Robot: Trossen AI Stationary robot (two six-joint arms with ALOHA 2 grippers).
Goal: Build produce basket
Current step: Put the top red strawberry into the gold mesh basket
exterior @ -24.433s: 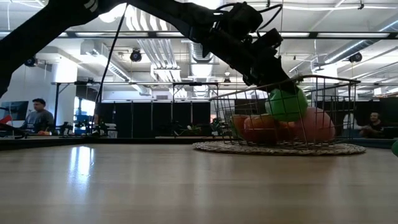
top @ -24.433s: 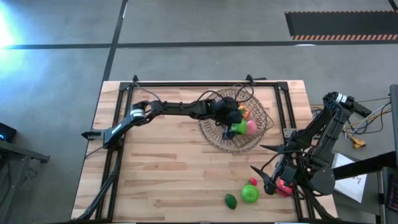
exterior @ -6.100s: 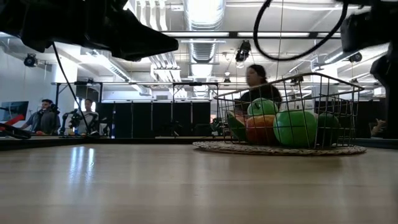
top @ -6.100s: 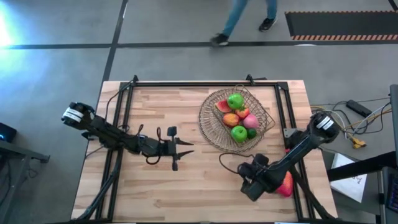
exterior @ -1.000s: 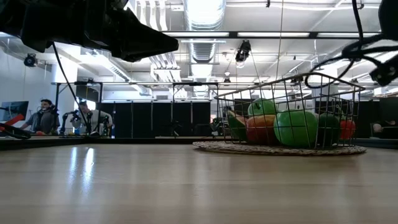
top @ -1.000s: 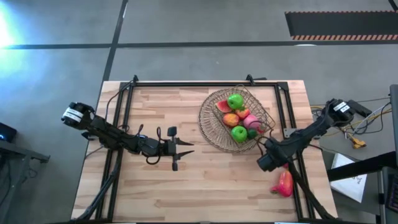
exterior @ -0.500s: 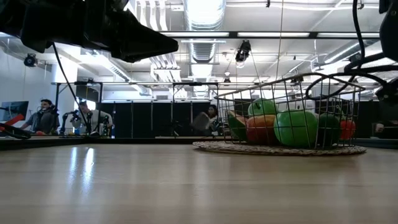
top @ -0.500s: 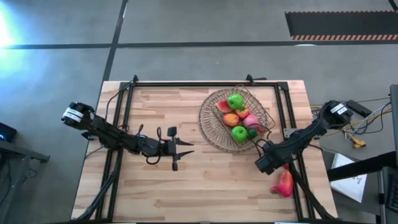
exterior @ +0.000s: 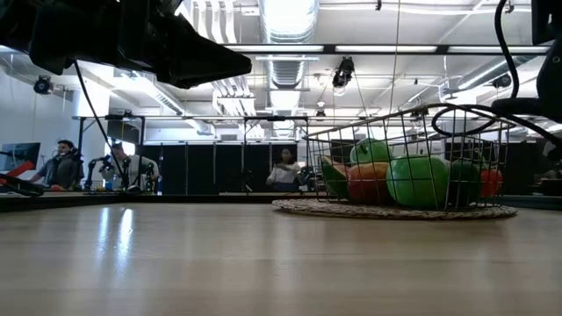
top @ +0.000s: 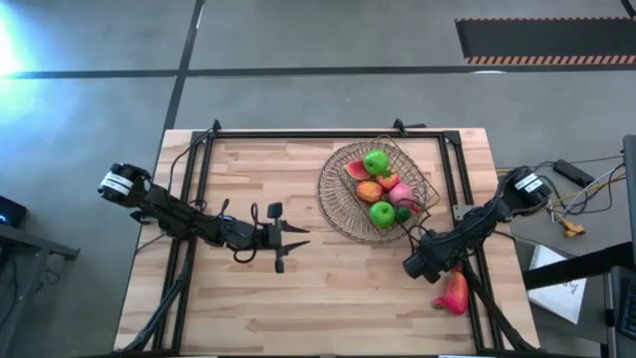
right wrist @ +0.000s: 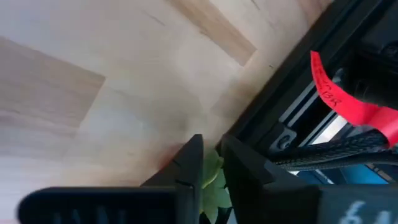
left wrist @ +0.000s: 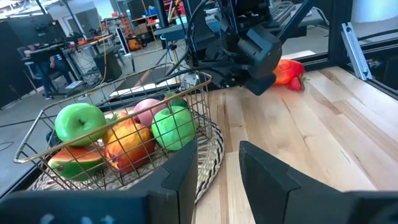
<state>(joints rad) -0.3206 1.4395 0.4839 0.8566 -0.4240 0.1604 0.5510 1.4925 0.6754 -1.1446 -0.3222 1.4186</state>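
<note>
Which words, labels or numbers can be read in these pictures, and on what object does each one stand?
Red tag in the right wrist view: dark lettering along it, too blurred to read.
White sheet off the table's right edge, high view: faint marks, too small to read.
Basket, produce and table: no text visible.
Both arms: white labels and markings, too unclear to read.
Nothing can be quoted with confidence.

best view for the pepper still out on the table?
High view: the red-orange pepper lies fully exposed near the table's right edge, just beside the right gripper. Left wrist view shows it half hidden behind that gripper. Low view misses it; right wrist view shows only a sliver of red and green.
</note>
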